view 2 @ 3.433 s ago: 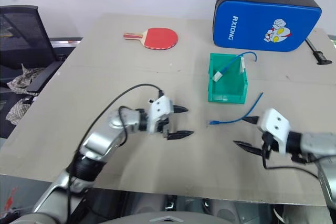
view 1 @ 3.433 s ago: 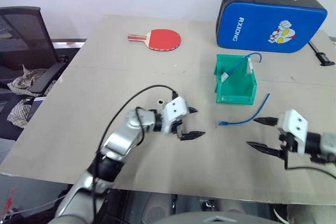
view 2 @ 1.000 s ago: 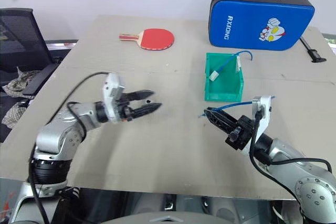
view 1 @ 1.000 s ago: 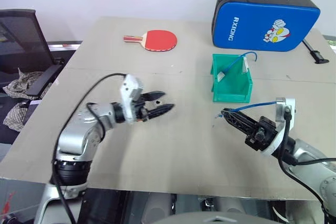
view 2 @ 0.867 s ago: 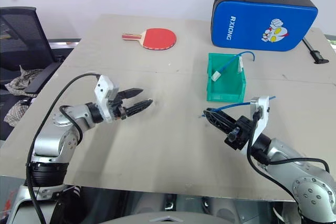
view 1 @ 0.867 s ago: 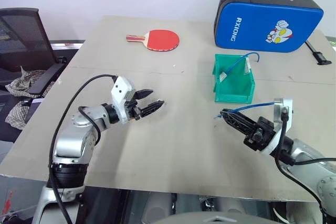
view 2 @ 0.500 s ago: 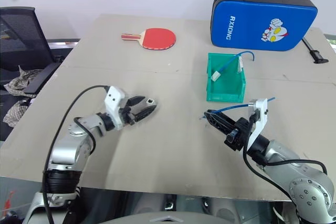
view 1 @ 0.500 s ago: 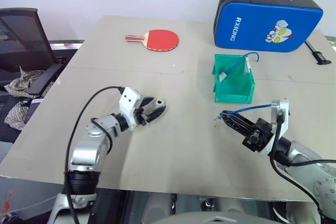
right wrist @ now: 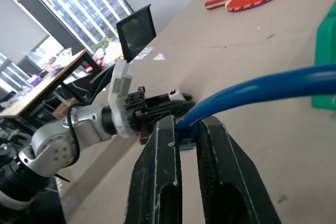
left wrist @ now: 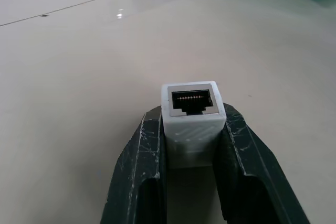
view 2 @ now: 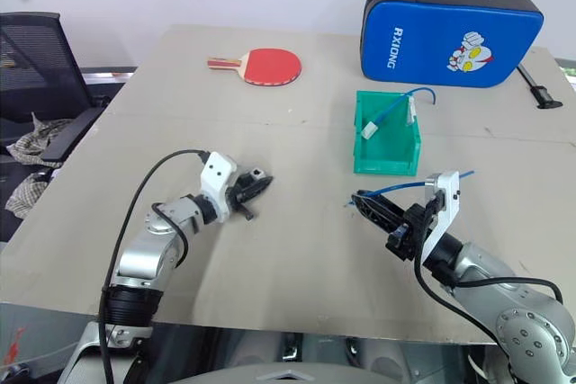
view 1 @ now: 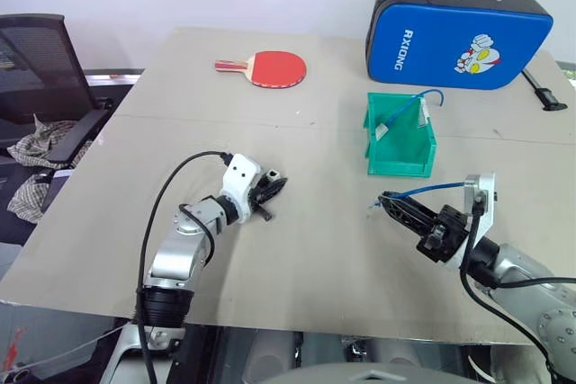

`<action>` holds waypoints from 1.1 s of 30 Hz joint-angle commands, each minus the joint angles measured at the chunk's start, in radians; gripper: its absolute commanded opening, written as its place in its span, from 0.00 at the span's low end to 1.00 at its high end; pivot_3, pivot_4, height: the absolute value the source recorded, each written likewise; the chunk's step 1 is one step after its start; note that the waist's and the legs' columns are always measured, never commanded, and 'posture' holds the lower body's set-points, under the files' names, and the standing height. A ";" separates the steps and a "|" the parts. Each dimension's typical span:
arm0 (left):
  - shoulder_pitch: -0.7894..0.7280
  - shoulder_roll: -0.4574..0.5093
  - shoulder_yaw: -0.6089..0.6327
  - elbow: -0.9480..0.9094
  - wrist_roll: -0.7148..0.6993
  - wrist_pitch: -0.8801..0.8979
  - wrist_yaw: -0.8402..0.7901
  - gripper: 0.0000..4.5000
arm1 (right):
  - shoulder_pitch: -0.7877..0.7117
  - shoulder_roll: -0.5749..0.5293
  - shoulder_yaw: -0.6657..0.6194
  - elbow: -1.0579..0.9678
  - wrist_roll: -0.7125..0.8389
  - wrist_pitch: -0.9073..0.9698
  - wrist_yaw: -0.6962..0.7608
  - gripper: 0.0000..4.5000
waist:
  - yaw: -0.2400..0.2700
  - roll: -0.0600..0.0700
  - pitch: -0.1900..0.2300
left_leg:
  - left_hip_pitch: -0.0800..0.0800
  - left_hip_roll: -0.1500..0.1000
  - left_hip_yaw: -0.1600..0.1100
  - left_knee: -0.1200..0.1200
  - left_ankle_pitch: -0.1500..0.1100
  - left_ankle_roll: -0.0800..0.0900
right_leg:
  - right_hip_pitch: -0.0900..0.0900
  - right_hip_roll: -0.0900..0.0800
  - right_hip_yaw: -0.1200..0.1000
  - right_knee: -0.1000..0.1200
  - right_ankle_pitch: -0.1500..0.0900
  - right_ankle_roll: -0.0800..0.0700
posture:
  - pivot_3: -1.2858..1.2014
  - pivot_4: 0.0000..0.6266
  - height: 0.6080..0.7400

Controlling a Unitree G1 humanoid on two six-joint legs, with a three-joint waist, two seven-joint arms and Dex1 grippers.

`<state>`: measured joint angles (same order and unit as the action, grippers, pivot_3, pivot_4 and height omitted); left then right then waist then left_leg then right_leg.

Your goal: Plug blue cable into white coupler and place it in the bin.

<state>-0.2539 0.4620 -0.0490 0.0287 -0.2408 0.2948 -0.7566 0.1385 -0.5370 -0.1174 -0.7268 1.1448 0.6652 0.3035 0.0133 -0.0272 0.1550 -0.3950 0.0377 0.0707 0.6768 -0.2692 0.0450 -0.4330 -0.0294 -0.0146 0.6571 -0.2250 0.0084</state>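
The white coupler (left wrist: 192,111) is a small white cube with its dark socket facing up. My left gripper (left wrist: 192,125) is shut on it, one black finger on each side, low over the table left of centre (view 1: 270,188). My right gripper (view 1: 389,200) hovers above the table's front right, shut on the blue cable (view 1: 434,189) near its plug end. The cable arcs back over the wrist (right wrist: 262,90). The green bin (view 1: 400,161) stands behind the right gripper, apart from both.
Inside the bin lies another blue cord with white pieces (view 1: 405,110). A large blue zippered case (view 1: 459,38) leans at the back right, and a red paddle (view 1: 270,67) lies at the back left. A black office chair (view 1: 40,60) stands beyond the table's left edge.
My left gripper has come down toward the table, moved to the left and closed on the white coupler. The right gripper has closed on the blue cable and lifted it.
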 commanded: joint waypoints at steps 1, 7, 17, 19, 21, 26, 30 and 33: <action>-0.068 0.047 -0.083 -0.041 -0.066 -0.031 -0.253 0.13 | -0.097 -0.067 0.056 -0.015 -0.134 -0.013 0.078 0.00 | -0.001 0.000 0.000 | 0.000 0.000 0.000 0.000 0.000 0.000 | 0.000 0.000 0.000 0.000 0.000 0.000 | 0.52 0.24 0.92; -0.233 0.020 -0.233 0.087 -0.014 -0.090 -0.454 0.13 | -0.360 -0.116 0.224 0.123 -0.315 0.032 0.179 0.00 | 0.000 0.000 0.000 | 0.000 0.000 0.000 0.002 0.000 0.000 | 0.000 0.007 0.000 0.001 -0.002 -0.003 | 0.52 0.24 0.92; -0.356 -0.068 -0.341 0.287 0.088 -0.253 -0.549 0.13 | -0.501 -0.154 0.383 0.258 -0.532 0.048 0.344 0.00 | -0.001 0.000 0.000 | -0.010 0.000 0.000 0.002 -0.002 0.004 | -0.009 0.010 0.002 0.000 0.002 -0.003 | 0.52 0.24 0.92; -0.355 -0.070 -0.343 0.296 0.093 -0.268 -0.560 0.13 | -0.496 -0.159 0.399 0.268 -0.561 0.046 0.368 0.00 | -0.001 0.000 0.000 | -0.010 0.000 0.000 0.002 -0.002 0.004 | -0.009 0.010 0.002 0.000 0.002 -0.003 | 0.52 0.24 0.92; -0.351 -0.070 -0.346 0.298 0.099 -0.281 -0.568 0.13 | -0.493 -0.157 0.409 0.276 -0.585 0.046 0.388 0.00 | -0.001 0.000 0.000 | -0.010 0.000 0.000 0.003 -0.002 0.004 | -0.009 0.010 0.002 0.000 0.002 -0.003 | 0.52 0.24 0.92; -0.341 -0.068 -0.347 0.294 0.106 -0.293 -0.574 0.13 | -0.502 -0.160 0.434 0.289 -0.635 0.047 0.442 0.00 | -0.001 0.000 0.000 | -0.010 0.001 0.000 0.006 -0.002 0.004 | -0.008 0.010 0.002 0.002 0.002 -0.003 | 0.52 0.24 0.92; -0.339 -0.071 -0.345 0.299 0.115 -0.302 -0.571 0.13 | -0.523 -0.156 0.451 0.297 -0.660 0.046 0.488 0.00 | -0.002 0.000 0.000 | -0.007 0.001 0.001 0.007 -0.002 0.004 | -0.007 0.010 0.002 0.003 0.002 -0.003 | 0.52 0.24 0.92; -0.339 -0.074 -0.345 0.300 0.117 -0.303 -0.569 0.13 | -0.537 -0.163 0.495 0.310 -0.705 0.035 0.523 0.00 | -0.001 0.000 0.000 | -0.007 0.001 0.001 0.007 -0.002 0.004 | -0.007 0.010 0.002 0.004 0.002 -0.003 | 0.52 0.24 0.92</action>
<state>-0.5892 0.4001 -0.4024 0.3480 -0.1185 0.0124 -1.3228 -0.4036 -0.6900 0.3311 -0.4282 0.4681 0.6930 0.7938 0.0118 -0.0272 0.1548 -0.4018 0.0385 0.0719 0.6835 -0.2711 0.0487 -0.4396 -0.0191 -0.0127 0.6607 -0.2227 0.0054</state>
